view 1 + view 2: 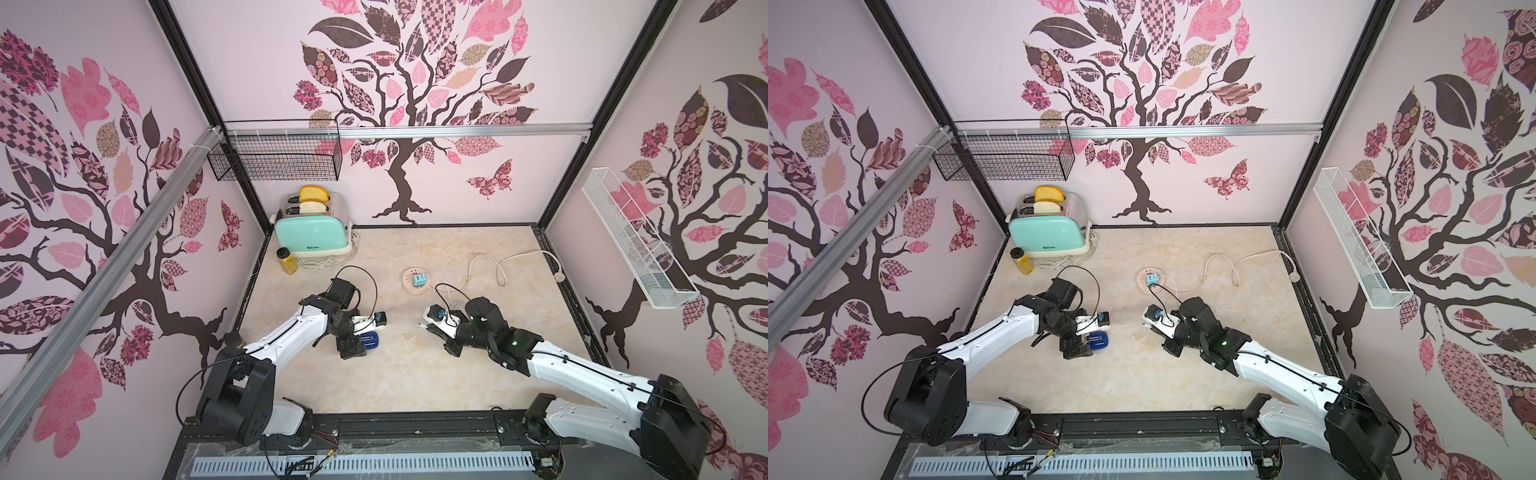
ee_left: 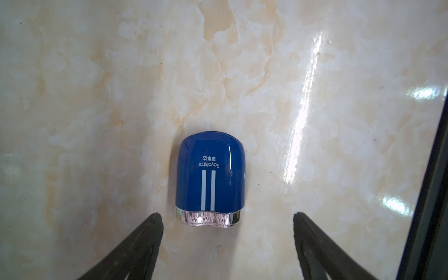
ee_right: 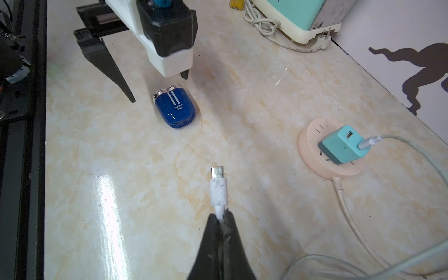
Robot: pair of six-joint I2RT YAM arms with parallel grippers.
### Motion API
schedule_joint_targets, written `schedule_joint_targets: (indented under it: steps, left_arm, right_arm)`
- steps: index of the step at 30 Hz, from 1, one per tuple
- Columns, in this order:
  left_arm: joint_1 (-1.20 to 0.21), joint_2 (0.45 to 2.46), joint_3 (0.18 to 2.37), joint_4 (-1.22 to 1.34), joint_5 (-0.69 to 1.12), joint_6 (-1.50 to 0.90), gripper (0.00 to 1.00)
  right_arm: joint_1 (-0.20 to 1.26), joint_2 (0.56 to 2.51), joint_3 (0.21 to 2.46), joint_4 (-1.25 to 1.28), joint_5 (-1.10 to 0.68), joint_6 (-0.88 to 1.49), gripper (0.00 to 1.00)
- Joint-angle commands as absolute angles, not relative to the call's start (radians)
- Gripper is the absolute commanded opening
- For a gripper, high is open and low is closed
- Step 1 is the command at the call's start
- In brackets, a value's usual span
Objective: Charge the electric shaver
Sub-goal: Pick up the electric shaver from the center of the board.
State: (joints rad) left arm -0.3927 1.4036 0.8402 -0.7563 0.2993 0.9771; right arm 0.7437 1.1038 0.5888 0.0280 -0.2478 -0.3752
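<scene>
Blue electric shaver (image 2: 210, 179) on table (image 2: 97, 97), head between spread tips of left tool (image 2: 228, 214).

You have one shaver (image 1: 370, 340), one toaster (image 1: 311, 235) holding two bread slices (image 1: 313, 193) (image 1: 312, 206), one jar (image 1: 287, 260), one hub (image 1: 408, 288) and one adapter (image 1: 418, 281), plus one charging cable (image 3: 219, 191) and two power cords (image 3: 342, 197) (image 3: 260, 23). You also count two baskets on the walls — one black (image 1: 274, 162), one white (image 1: 631, 241) — and two arms (image 1: 286, 337) (image 1: 582, 370).

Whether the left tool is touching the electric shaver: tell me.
Apart. In the left wrist view the open left tool straddles the electric shaver, and bare tabletop shows between each fingertip and the shaver's silver head.
</scene>
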Motion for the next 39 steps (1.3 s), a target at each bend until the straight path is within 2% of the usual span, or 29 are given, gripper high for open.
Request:
schedule_joint_targets:
  steps: [1,23,28,35,37,39]
  left_arm:
    - [-0.397,1.418,0.813,-0.658,0.281,0.989,0.88]
    - [-0.394,1.532,0.783,-0.592,0.282,0.964,0.84]
    - [-0.385,1.533,0.784,-0.598,0.304,0.966,0.79]
    - [-0.379,1.534,0.791,-0.617,0.324,0.976,0.6]
    - [-0.377,1.532,0.786,-0.596,0.35,0.963,0.51]
    - [-0.376,1.532,0.773,-0.56,0.387,0.942,0.37]
  right_arm:
    - [0.736,1.087,0.63,0.03,-0.266,-0.389,0.0]
    - [0.727,1.112,0.629,0.028,-0.282,-0.394,0.0]
    - [0.727,1.117,0.629,0.03,-0.292,-0.393,0.0]
    - [0.726,1.111,0.63,0.026,-0.299,-0.394,0.0]
    - [0.727,1.116,0.631,0.02,-0.305,-0.395,0.0]
    - [0.727,1.12,0.636,0.007,-0.314,-0.399,0.0]
